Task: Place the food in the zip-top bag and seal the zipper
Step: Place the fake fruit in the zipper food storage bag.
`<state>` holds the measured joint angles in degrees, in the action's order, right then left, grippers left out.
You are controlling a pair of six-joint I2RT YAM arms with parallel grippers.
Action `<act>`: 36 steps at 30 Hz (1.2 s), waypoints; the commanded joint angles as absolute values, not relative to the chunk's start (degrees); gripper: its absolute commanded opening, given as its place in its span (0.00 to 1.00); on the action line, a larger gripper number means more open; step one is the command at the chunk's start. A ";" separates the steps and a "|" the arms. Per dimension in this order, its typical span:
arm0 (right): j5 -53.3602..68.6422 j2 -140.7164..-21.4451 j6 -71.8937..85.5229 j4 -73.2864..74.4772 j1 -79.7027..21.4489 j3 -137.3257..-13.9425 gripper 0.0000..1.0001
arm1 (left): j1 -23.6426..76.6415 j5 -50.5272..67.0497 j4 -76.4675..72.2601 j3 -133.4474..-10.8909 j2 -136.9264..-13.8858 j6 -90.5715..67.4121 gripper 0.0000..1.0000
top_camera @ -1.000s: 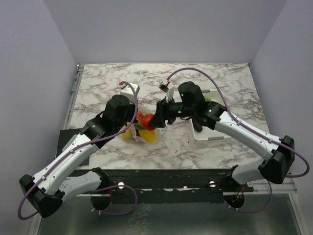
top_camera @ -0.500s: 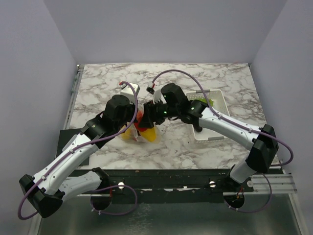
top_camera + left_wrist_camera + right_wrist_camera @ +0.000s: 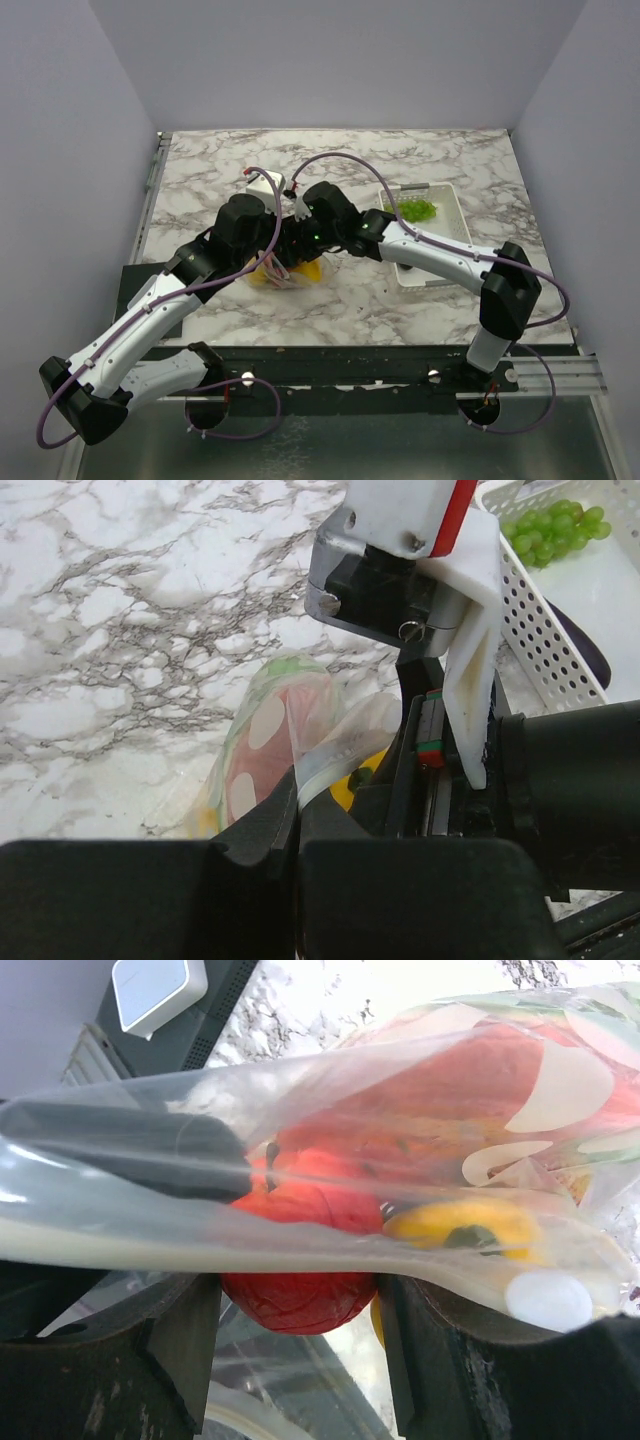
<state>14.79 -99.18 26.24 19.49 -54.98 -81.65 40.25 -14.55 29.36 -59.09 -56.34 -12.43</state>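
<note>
Left gripper (image 3: 297,805): jaws pressed together, pinching the mouth edge of the zip-top bag (image 3: 275,725) and holding it up off the marble table (image 3: 200,185). Right gripper (image 3: 297,1305): jaws part-spread and clamped on either side of a round red fruit (image 3: 310,1295), which sits at the bag's mouth. The zipper (image 3: 200,1250) runs across the front of that fruit, unsealed (the two sides of the strip stand visibly apart in the right wrist view). Inside the bag a yellow lemon (image 3: 455,1222) lies at 3 o'clock of the held fruit, with a larger red piece at 1 o'clock behind the dotted film. In the top view the bag (image 3: 295,277) sits left of table centre, where both grippers meet. The white basket (image 3: 432,265) stands at 3 o'clock of it, apart from it, with green grapes (image 3: 415,210) at its 12 o'clock end.
</note>
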 commanded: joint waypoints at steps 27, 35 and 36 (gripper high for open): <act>0.80 -88.61 28.41 24.18 -55.99 -77.42 0.81 | 40.31 -16.69 26.63 -58.89 -55.42 -12.99 0.00; -2.54 -81.67 32.11 24.95 -55.99 -71.29 0.78 | 40.21 -16.77 26.63 -58.80 -55.72 -13.11 0.00; -3.13 -80.91 32.75 25.38 -55.99 -70.42 0.77 | 40.25 -16.76 26.63 -58.84 -55.72 -13.13 0.00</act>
<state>1.26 -84.23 29.71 23.18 -55.57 -73.69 40.14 -16.05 29.21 -58.74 -56.34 -12.62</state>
